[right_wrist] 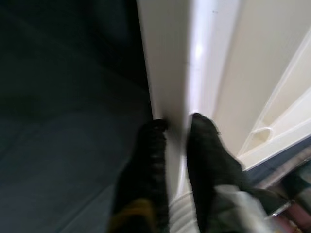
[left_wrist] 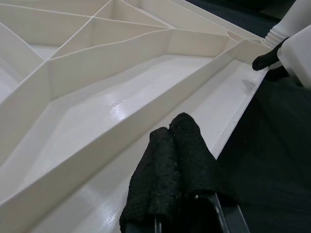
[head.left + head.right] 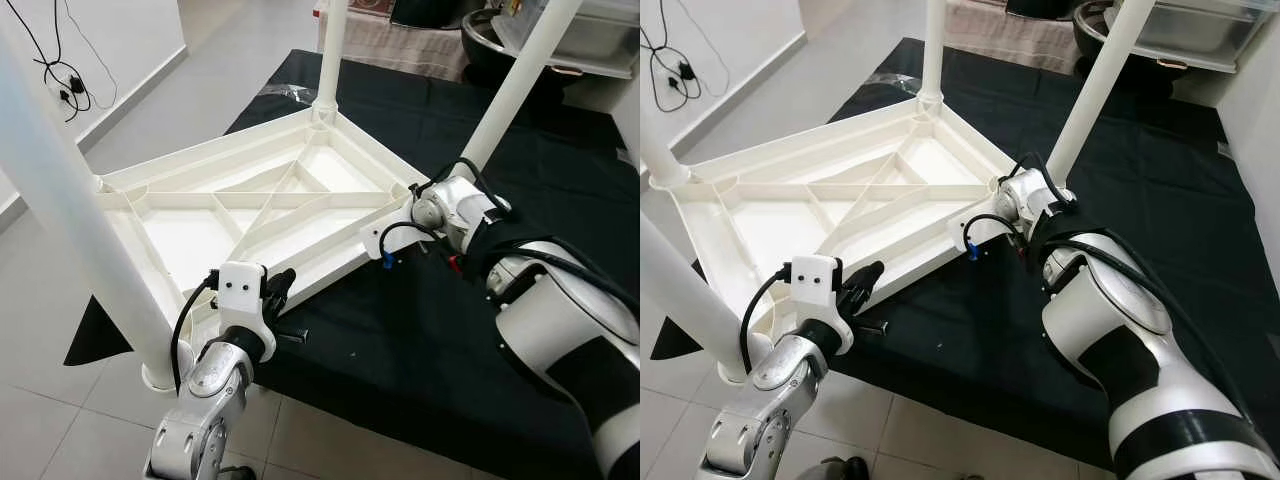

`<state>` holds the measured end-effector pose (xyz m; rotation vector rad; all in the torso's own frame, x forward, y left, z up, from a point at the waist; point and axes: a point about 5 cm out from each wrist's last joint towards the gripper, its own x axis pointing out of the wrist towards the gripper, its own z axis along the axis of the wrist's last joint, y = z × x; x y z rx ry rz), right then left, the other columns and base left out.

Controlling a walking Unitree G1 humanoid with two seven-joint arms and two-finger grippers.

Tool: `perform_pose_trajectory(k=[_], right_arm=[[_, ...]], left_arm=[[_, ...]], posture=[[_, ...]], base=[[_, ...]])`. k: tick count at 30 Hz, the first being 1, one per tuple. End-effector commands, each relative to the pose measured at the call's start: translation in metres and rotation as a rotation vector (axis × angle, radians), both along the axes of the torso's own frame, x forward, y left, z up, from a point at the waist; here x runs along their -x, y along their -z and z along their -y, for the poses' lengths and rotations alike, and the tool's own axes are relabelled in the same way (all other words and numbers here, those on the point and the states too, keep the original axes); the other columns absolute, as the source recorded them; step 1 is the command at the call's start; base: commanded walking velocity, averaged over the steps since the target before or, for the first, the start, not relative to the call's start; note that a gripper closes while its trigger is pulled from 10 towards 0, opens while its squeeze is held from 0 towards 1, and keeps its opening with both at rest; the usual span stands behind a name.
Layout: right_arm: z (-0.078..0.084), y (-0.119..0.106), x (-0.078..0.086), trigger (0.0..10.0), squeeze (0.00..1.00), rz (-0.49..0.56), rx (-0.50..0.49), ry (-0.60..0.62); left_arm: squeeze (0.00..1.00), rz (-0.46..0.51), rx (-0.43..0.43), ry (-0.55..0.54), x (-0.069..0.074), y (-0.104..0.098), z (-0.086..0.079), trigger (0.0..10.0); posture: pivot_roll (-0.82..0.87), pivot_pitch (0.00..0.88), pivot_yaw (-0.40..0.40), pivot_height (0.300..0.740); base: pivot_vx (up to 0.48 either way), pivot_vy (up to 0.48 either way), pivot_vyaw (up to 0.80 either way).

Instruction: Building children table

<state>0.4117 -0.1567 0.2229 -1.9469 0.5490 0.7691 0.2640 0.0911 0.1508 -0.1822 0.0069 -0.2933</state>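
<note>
Up close, right gripper (image 1: 176,127) pinching tabletop (image 3: 190,235) rim, left gripper (image 2: 175,133) closed, empty

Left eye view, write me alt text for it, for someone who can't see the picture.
An upside-down white plastic table top with ribbed underside lies partly on a black cloth, white legs rising from its corners. The robot's right hand is at the near edge by one leg's corner, while the left hand reaches that same edge further along. Grey floor tiles show below.

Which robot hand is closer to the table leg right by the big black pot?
The right. The right gripper pinches the white tabletop's rim just below that leg. The left gripper sits at the rim's opposite end, well away.
</note>
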Motion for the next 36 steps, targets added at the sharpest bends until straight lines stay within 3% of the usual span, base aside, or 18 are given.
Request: perform_pose_trajectory(k=[1,7,11,15,17,18,20,24,29,33,36], right_arm=[[0.009,0.006,0.004,0.0,0.0,-0.079,0.047,0.014],[0.019,0.015,0.009,0.0,0.0,-0.144,0.068,0.022],[0.04,0.02,0.014,0.0,0.0,-0.196,0.086,0.073],[0.046,0.02,0.016,0.0,0.0,-0.209,0.091,0.09],[0.062,0.019,0.019,0.0,0.0,-0.231,0.108,0.138],[0.062,0.019,0.019,0.0,0.0,-0.231,0.108,0.138],[0.094,0.014,0.028,0.0,0.0,-0.263,0.121,0.228],[0.108,0.014,0.033,0.0,0.0,-0.277,0.123,0.267],[0.133,0.022,0.048,0.0,0.0,-0.354,0.062,0.351],[0.137,0.026,0.052,0.0,0.0,-0.386,0.025,0.375],[0.144,0.029,0.057,0.0,0.0,-0.395,-0.017,0.411]], left_arm=[[0.0,-0.016,0.013,0.003,0.004,0.001,0.003,10.0],[0.0,-0.017,0.014,0.0,0.004,0.001,0.003,10.0],[0.0,-0.015,0.017,-0.002,0.004,0.0,0.003,10.0],[0.0,-0.016,0.018,-0.002,0.004,0.0,0.003,10.0],[0.0,-0.016,0.018,0.0,0.004,0.001,0.003,10.0],[0.0,-0.016,0.018,0.0,0.004,0.001,0.003,10.0],[0.0,-0.016,0.019,0.003,0.004,0.0,0.003,10.0],[0.0,-0.014,0.018,0.002,0.004,0.0,0.002,10.0],[0.0,0.013,-0.004,-0.003,-0.001,-0.005,-0.008,10.0],[0.0,0.033,-0.019,-0.011,-0.004,-0.01,-0.015,10.0],[0.0,0.079,-0.048,-0.025,-0.012,-0.022,-0.031,10.0]], posture=[[0.04,0.184,-0.107,0.74],[0.04,0.182,-0.11,0.74],[0.03,0.181,-0.112,0.74],[0.03,0.181,-0.112,0.74],[0.03,0.18,-0.114,0.74],[0.03,0.18,-0.114,0.74],[0.02,0.178,-0.115,0.74],[0.02,0.178,-0.115,0.74],[0.01,0.172,-0.111,0.74],[0.01,0.171,-0.111,0.74],[0.01,0.168,-0.112,0.74]], base=[[0.0,0.0,0.0],[0.0,0.0,0.0],[0.0,0.0,0.0],[0.0,0.0,0.0],[0.0,0.0,0.0],[0.0,0.0,0.0],[0.0,0.0,0.0],[0.0,0.0,0.0],[0.0,0.0,0.0],[0.0,0.0,0.0],[0.0,0.0,0.0]])
